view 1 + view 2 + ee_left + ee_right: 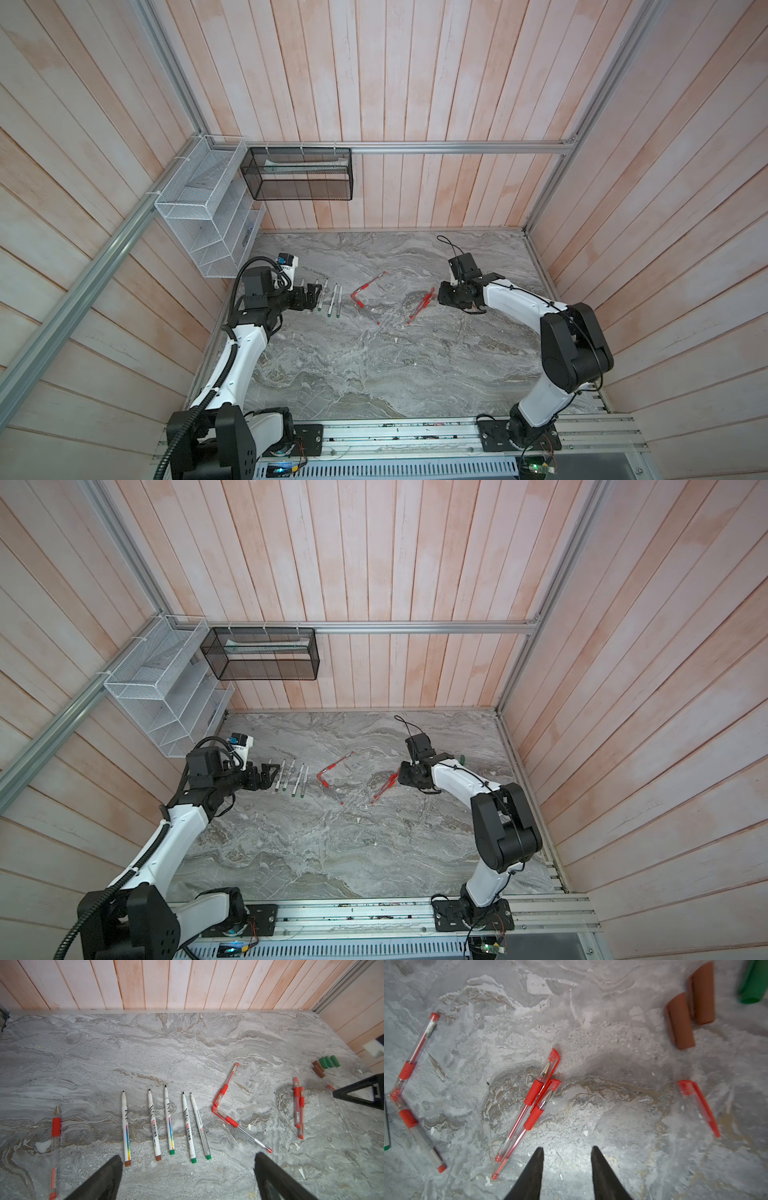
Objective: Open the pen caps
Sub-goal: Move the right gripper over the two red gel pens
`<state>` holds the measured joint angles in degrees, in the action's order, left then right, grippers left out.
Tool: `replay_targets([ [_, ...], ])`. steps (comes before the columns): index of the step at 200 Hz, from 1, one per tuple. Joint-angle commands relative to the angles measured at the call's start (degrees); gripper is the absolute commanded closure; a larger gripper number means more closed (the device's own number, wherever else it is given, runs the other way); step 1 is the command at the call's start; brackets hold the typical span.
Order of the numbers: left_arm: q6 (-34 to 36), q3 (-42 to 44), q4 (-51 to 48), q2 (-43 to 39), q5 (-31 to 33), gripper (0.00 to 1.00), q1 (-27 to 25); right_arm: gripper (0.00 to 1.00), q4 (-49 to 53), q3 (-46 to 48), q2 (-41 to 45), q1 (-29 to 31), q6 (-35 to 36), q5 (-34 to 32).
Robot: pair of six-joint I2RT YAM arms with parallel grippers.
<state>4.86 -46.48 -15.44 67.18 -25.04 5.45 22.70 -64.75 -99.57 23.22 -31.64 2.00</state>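
Loose pen caps lie on the marble: two brown ones (681, 1020), three green ones (753, 982) and a red clipped one (697, 1105). The left wrist view shows the green caps (329, 1061) and brown caps (319, 1069) clustered together. Two capped red pens (537, 1093) lie side by side just beyond my right gripper (568, 1150), which is open and empty. Two more capped red pens (220, 1103) form an L. Several uncapped white markers (166, 1124) lie in a row before my left gripper (187, 1159), which is open wide and empty. An uncapped red pen (55, 1136) lies beside them.
A black mesh basket (299, 174) and a white wire rack (208, 212) hang on the back-left walls above the marble tabletop (374, 365). Wooden walls close the table on three sides. The arms' base rail (395, 432) runs along the front edge.
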Motion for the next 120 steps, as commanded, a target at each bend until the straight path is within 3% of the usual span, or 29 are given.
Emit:
replay_targets([
  [1,0.1,-1.2,-0.6,-1.1,-0.1,0.00,-0.2,0.60,-1.6,-3.2,-3.4,0.4,-3.1,-1.7],
  [47,0.2,-1.2,-0.6,-1.0,-0.3,0.00,-0.1,0.59,-0.8,-8.2,-10.0,2.1,-2.9,-1.1],
  [95,-0.1,-1.4,-0.7,-0.4,-0.7,0.00,-0.2,0.57,0.0,-9.1,-14.2,4.1,-2.0,-1.5],
  [120,-0.6,-0.7,1.1,-0.4,-1.6,0.00,-0.3,0.61,-1.3,-7.3,-13.9,5.1,-1.2,-2.7],
])
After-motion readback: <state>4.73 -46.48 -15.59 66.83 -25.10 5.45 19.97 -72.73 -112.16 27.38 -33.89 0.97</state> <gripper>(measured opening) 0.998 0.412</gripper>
